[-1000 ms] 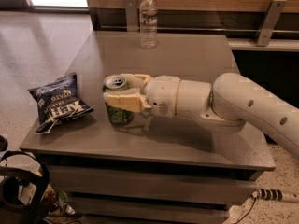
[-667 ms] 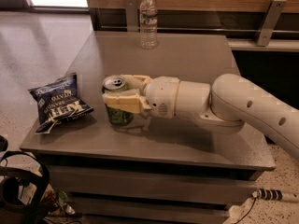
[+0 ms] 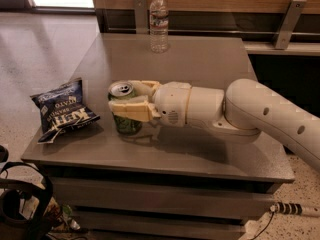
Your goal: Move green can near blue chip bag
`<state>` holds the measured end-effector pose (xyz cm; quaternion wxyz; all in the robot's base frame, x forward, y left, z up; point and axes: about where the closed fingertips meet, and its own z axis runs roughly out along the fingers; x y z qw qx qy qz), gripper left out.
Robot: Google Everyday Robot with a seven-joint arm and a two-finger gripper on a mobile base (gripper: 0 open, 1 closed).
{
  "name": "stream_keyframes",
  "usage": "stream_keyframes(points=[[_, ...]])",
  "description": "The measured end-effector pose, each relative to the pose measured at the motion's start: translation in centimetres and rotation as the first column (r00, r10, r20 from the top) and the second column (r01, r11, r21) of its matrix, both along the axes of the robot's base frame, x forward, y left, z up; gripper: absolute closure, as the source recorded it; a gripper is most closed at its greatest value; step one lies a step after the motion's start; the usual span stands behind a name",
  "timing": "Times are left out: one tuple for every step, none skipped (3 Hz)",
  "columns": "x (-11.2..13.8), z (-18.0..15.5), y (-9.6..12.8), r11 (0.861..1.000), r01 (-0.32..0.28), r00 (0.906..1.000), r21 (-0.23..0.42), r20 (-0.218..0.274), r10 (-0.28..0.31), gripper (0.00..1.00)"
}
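Observation:
The green can [image 3: 124,121] stands upright on the grey table [image 3: 200,64], left of the middle, its silver top with pull tab showing. My gripper [image 3: 127,100] reaches in from the right, with cream fingers [image 3: 131,111] on both sides of the can, opening around it. The blue chip bag [image 3: 62,110] lies flat at the table's left edge, a short gap to the left of the can.
A clear plastic water bottle [image 3: 159,22] stands at the back of the table. My white arm [image 3: 260,119] crosses the table's right half. A dark bag [image 3: 20,204] sits on the floor at lower left. A wooden wall with rail runs behind.

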<state>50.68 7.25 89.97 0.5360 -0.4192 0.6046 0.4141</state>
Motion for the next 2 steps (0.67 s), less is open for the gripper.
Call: stream_keyframes(points=[[-0.09, 0.06, 0.2, 1.0, -0.004, 1.0, -0.001, 0.001, 0.004, 0.18], [-0.2, 0.13, 0.43, 1.0, -0.008, 1.0, -0.001, 0.002, 0.008, 0.0]])
